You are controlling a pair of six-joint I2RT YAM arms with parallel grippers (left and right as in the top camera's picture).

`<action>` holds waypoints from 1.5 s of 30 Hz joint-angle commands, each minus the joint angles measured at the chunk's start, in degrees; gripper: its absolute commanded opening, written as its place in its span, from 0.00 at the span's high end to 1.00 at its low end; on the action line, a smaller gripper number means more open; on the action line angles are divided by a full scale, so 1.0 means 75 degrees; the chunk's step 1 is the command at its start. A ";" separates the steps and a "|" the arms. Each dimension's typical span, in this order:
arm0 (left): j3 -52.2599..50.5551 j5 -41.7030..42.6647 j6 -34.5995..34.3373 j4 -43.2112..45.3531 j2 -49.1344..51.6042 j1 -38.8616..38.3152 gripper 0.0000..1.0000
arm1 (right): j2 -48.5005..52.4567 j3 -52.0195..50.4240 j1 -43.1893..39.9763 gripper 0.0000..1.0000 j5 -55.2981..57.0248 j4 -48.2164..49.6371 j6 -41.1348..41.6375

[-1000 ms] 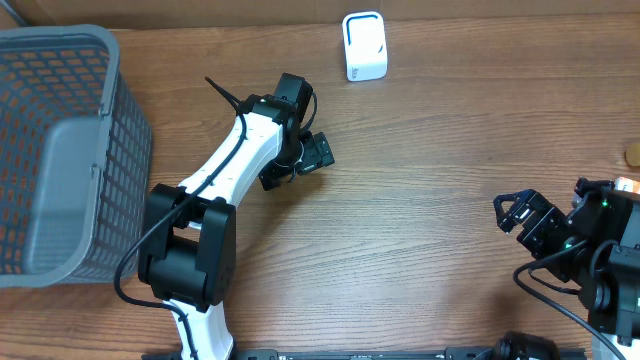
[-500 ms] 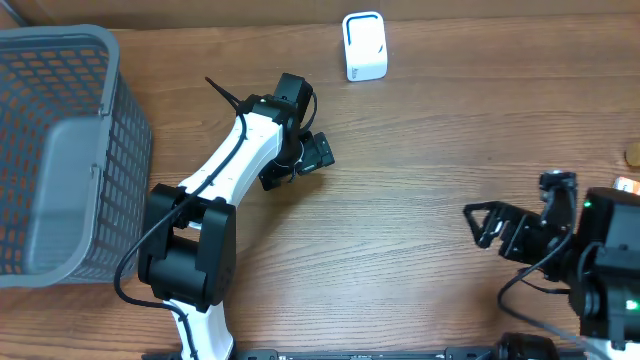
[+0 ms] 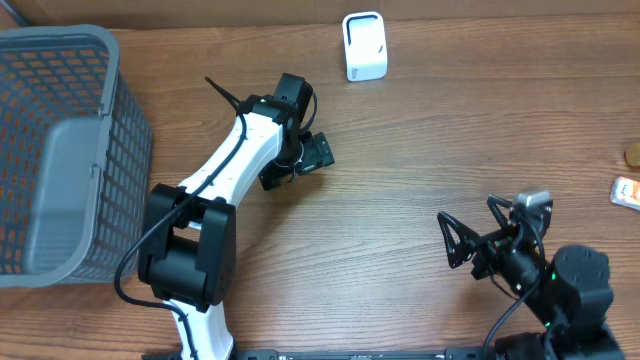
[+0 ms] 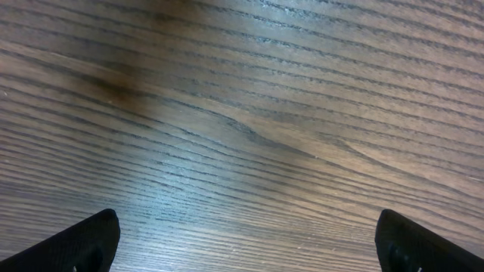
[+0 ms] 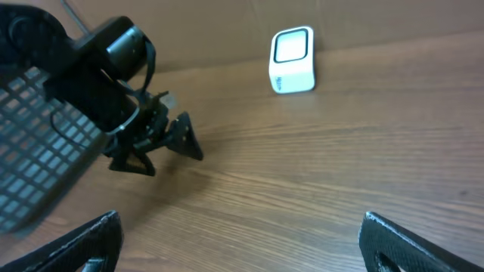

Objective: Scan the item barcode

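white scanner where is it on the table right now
Overhead view: the white scanner stands at the far edge of the table, near the middle, beyond the left gripper and apart from it.

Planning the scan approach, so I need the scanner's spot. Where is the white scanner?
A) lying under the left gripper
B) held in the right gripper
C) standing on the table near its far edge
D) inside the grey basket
C: the white scanner stands alone on the table by the far edge, nothing gripping it.

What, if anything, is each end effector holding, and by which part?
Nothing: the left end effector and the right end effector are both open and empty.
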 commanded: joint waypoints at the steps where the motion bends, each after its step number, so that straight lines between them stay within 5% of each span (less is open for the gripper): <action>1: -0.0003 -0.0052 0.0064 -0.0012 -0.0032 -0.0015 0.00 | -0.0702 -0.0813 -0.0172 0.00 0.0239 0.0705 -0.0050; 15: -0.0003 -0.0052 0.0064 -0.0012 -0.0032 -0.0015 0.00 | -0.2244 -0.3037 -0.0740 0.00 0.0635 0.3142 -0.0044; 45: -0.0003 -0.0052 0.0064 -0.0012 -0.0032 -0.0015 0.00 | -0.2722 -0.3596 -0.1425 0.00 0.1804 0.2946 -0.0050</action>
